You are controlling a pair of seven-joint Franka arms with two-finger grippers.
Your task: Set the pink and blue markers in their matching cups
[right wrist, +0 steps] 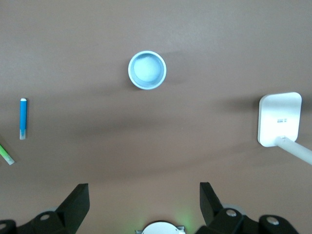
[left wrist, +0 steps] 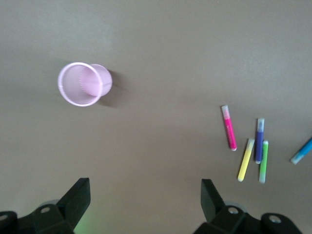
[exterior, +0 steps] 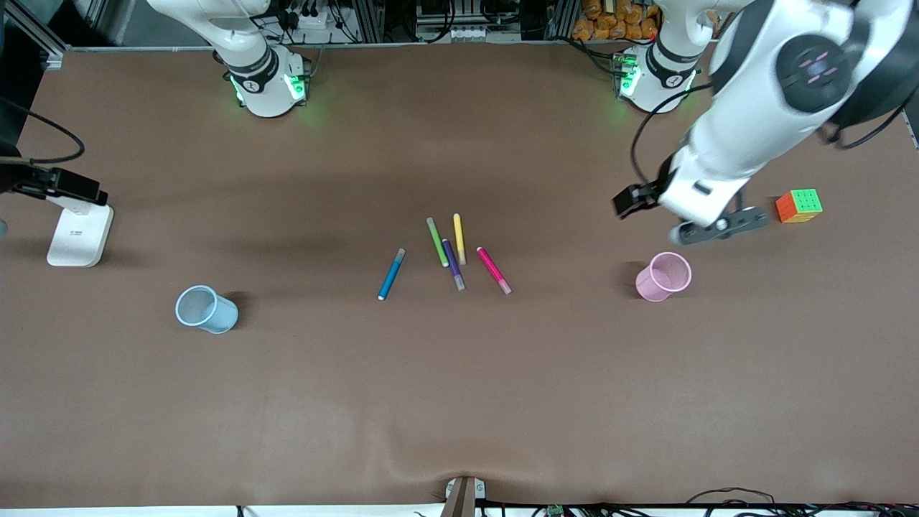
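Front view. Five thin felt-tip pens lie at the centre of the brown table [exterior: 459, 402]: the bright blue marker [exterior: 391, 274] slightly apart toward the lower left of the group, the magenta-pink marker [exterior: 494, 270] at its right edge, with green [exterior: 437, 242], yellow [exterior: 459, 238] and dark purple [exterior: 453, 264] pens between them. The pale pink mesh cup [exterior: 664, 276] stands at centre right; the light blue mesh cup [exterior: 206, 309] stands at lower left. Both cups appear empty and both markers lie flat, so no placement is done; both remain.

The left gripper [left wrist: 146, 195] hangs over the table just above the pink cup in the frame, fingers spread wide and empty. The right gripper [right wrist: 144, 195], at the left edge of the front frame, waits over the table, fingers likewise wide and empty.
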